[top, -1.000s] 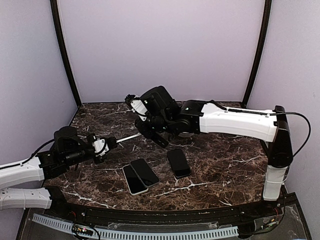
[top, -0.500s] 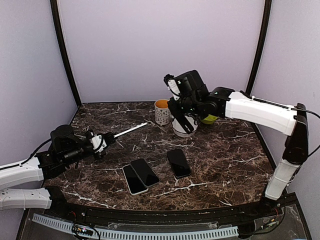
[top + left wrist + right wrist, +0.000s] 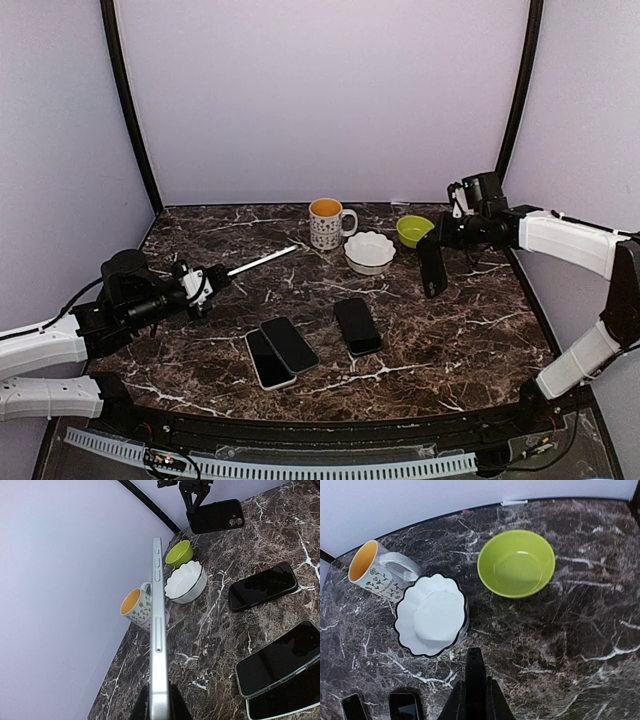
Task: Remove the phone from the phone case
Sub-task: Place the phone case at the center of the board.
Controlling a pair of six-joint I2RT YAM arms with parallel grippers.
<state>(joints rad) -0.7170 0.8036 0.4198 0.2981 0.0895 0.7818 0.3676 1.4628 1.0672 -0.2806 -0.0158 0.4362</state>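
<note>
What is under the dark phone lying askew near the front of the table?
A second phone, pale-rimmed; only its left strip and near end show. The dark phone covers the rest.

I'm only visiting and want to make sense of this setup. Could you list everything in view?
mug: one, white patterned with orange inside, back of table
scalloped bowl: one, white, right of the mug
green bowl: one, lime, back right
lying phones: three, dark screens, front middle; two overlap, one apart
silver phone: one, held off the table on the left
phone case: one, black, held on the right
table: one, dark marble
left gripper: one, black, shut on the silver phone
right gripper: one, black, shut on the phone case
</note>
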